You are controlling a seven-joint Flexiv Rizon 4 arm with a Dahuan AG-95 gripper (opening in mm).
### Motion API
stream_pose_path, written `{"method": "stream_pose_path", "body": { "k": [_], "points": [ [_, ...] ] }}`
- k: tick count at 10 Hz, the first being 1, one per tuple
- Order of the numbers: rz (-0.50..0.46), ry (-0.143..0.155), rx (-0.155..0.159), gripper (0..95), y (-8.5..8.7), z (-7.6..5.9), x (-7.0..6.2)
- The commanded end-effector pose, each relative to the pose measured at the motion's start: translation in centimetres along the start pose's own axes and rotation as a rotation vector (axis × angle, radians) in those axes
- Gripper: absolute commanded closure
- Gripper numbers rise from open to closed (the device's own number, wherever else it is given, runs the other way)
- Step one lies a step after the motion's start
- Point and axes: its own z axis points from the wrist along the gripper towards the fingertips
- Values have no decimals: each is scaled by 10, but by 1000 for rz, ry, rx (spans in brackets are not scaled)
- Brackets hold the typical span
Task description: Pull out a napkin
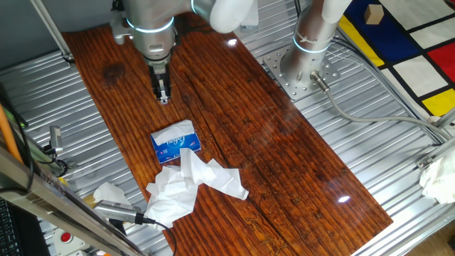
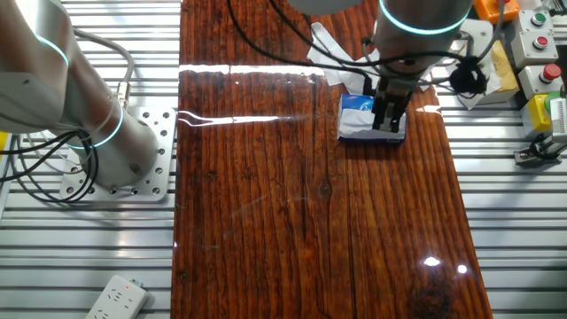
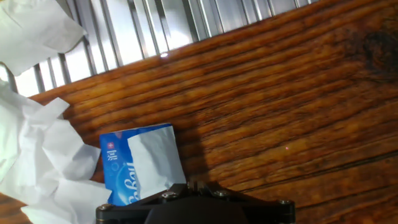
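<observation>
White napkin (image 3: 155, 163) — blue pack (image 1: 175, 143).

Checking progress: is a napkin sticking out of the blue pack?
Yes: a white napkin lies partly out over the blue pack, not yet pulled free.

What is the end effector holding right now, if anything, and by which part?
Nothing. The end effector hangs above the wooden table, short of the blue pack, with nothing between its fingers. The napkin sticking out of the pack is ungrasped.
</observation>
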Motion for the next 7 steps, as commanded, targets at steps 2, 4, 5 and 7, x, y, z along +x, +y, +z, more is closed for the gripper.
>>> {"method": "stream_pose_path", "body": {
  "k": [2, 4, 5, 7],
  "points": [
    [-15, -16, 2, 950, -7, 0, 5],
    [-25, -32, 8, 950, -13, 1, 16],
    [-21, -48, 11, 950, -11, 1, 27],
    [1, -69, 21, 950, -5, 3, 43]
  ]
}}
